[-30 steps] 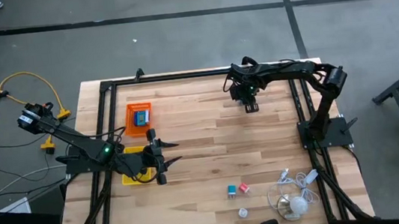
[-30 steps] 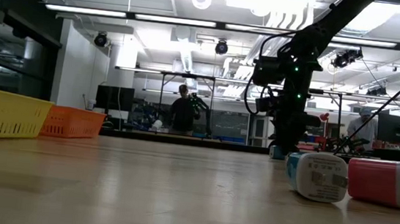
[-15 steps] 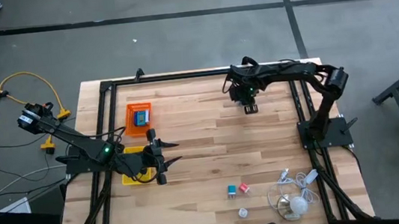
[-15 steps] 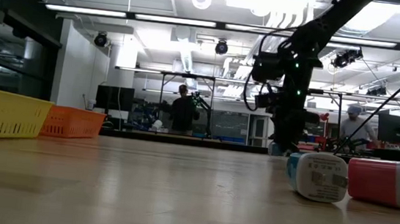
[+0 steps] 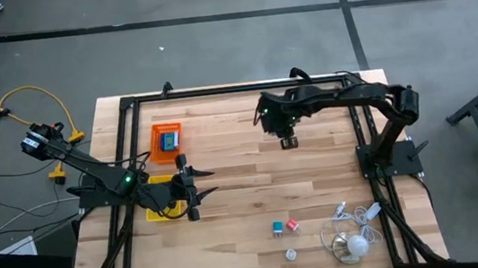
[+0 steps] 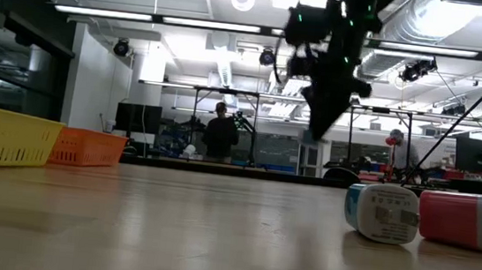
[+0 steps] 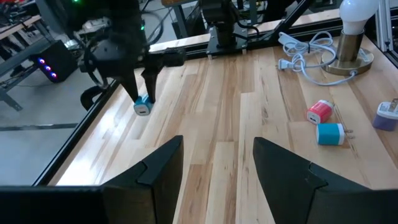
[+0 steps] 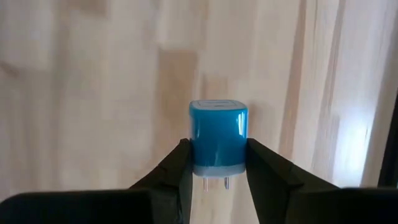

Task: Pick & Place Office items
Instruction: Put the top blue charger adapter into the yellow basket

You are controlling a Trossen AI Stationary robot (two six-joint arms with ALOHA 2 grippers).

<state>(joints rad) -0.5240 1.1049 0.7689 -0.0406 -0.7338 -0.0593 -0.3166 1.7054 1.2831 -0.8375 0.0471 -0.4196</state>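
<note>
Left hand (image 5: 198,185): over the left side of the table (image 5: 246,196), just beside the yellow tray; its two fingers (image 7: 158,168) stand apart with nothing between them.
Yellow tray (image 5: 160,213): at the table's left edge, partly under the left arm; in the low view it shows as a yellow basket wall (image 6: 2,134).
Orange tray (image 5: 166,139): farther back on the left, with a small blue item (image 5: 169,141) lying inside it.
Right hand (image 5: 287,139): raised over the middle back part of the table, closed on a blue plug block (image 8: 217,140); the block sits between the fingertips with its two metal prongs pointing back toward the wrist.
Blue plug block, other view: seen from the left wrist, it hangs at the tips of the right hand (image 7: 142,106), clear of the table.
Loose items: a teal block (image 5: 279,229) and a pink block (image 5: 292,225) lie just beside each other near the front right; a small white block (image 5: 291,254) lies nearer the front edge.
White cable bundle (image 5: 351,229): front right corner, beside a round white piece (image 5: 356,246).
Room behind: a person (image 6: 219,137) stands far off.
</note>
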